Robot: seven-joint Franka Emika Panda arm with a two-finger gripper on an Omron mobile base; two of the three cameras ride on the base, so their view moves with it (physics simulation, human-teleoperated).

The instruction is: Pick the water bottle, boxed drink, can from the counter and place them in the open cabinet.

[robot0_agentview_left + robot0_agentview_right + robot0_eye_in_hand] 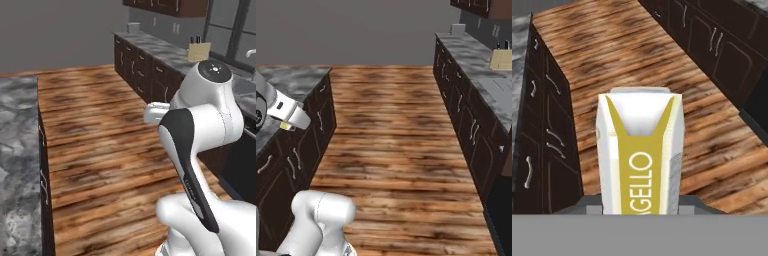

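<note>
The gripper point(641, 212) is closed on the carton point(640, 155), which stands upright in the hand view, carried in the air above the wood floor point(627, 55) between two rows of dark cabinets. A boxed drink likely handles light and fairly stiff, though its thin walls would dent under hard squeezing. Its flat side faces, low on the body, look the safest hold.

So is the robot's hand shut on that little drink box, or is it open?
Shut on it. In the hand view the boxed drink stands right in the hand, high above the wooden floor.
</note>
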